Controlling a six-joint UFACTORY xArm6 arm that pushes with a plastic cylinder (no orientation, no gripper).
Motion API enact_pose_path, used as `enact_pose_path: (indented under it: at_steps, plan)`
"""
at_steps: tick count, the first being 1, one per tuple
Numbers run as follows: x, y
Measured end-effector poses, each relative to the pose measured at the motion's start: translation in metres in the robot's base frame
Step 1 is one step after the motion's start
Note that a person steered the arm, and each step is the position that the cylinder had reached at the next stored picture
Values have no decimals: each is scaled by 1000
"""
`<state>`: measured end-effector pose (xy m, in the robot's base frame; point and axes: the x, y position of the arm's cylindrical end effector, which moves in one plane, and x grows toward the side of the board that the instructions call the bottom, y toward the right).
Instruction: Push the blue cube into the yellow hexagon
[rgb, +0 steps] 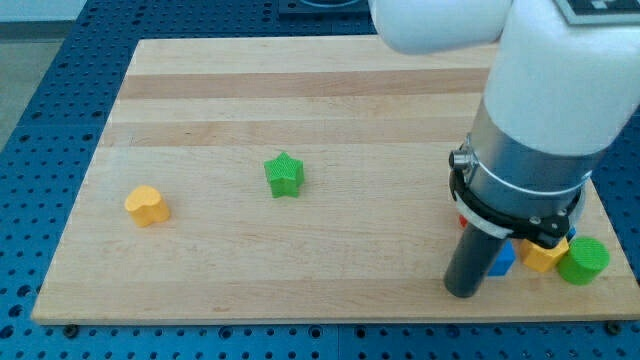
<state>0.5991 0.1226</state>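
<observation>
The blue cube (503, 260) lies near the board's bottom right corner, mostly hidden behind my rod. A yellow block (545, 256) sits right beside it on the view's right, with a narrow gap between them; its shape is partly hidden by the arm, so I cannot confirm that it is the hexagon. My tip (463, 291) rests on the board just left of the blue cube, close to it or touching it. A second yellow block (147, 205), rounded and heart-like, lies far off at the view's left.
A green star (284, 175) sits left of the board's middle. A green cylinder (584, 261) stands at the right edge, next to the yellow block. A sliver of a red block (462, 222) shows behind the arm. The wooden board's bottom edge (300, 312) is close below my tip.
</observation>
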Motion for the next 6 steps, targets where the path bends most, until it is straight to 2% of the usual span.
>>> enact_pose_path:
  at_steps: [2,4,5,6]
  plan:
    - [-23,12]
    - [-24,25]
    - [-12,-14]
    - [-10,-77]
